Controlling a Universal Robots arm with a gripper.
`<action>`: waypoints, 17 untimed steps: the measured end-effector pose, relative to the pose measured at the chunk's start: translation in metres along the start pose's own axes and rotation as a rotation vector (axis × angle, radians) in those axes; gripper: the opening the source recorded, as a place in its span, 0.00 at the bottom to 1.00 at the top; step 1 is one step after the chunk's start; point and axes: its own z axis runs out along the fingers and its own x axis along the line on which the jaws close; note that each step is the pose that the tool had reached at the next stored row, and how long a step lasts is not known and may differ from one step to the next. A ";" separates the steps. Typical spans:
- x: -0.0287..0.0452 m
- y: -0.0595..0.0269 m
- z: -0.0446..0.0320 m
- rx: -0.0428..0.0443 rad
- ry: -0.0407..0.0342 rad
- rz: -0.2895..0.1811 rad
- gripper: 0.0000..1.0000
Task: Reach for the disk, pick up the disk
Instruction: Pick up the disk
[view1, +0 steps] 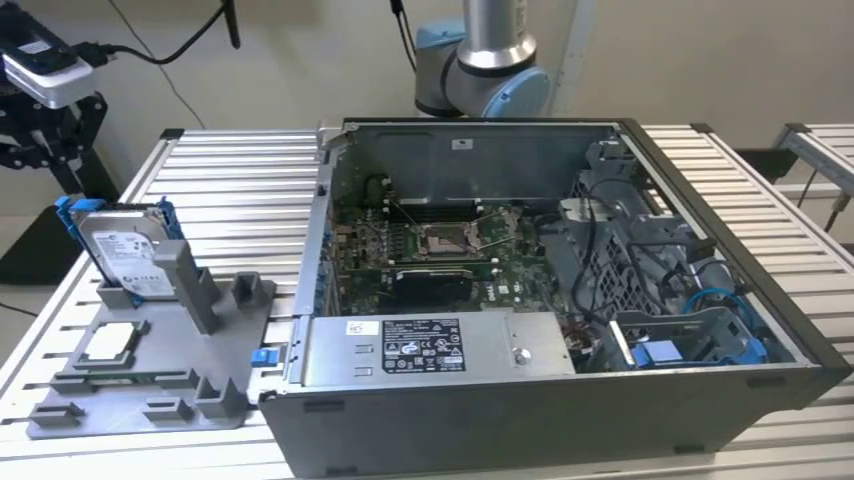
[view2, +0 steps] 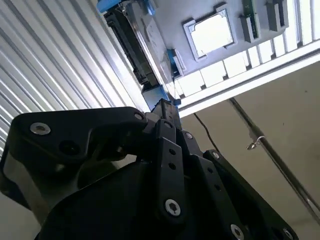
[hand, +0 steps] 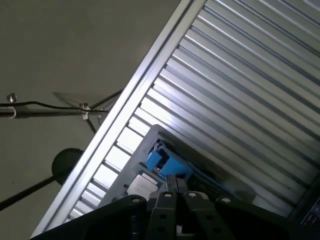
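At the exterior view's left, the disk (view1: 124, 250) stood on edge in a grey fixture (view1: 147, 400). It leaned back, with its long axis running from five towards eleven o'clock. A white-topped chip (view1: 110, 343) lay at six o'clock from it, and the open computer case (view1: 534, 420) sat at three o'clock. In the second wrist view the gripper (view2: 164, 106) pointed at the disk's blue-framed end, seemingly just short of touching. The gripper was closed.
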 end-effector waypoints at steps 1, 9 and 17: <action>0.0000 0.0000 0.0000 0.0002 0.0005 -0.017 0.00; 0.0000 0.0000 0.0000 0.0014 0.0058 -0.162 0.00; 0.0000 0.0000 0.0000 0.0024 0.0113 -0.306 0.00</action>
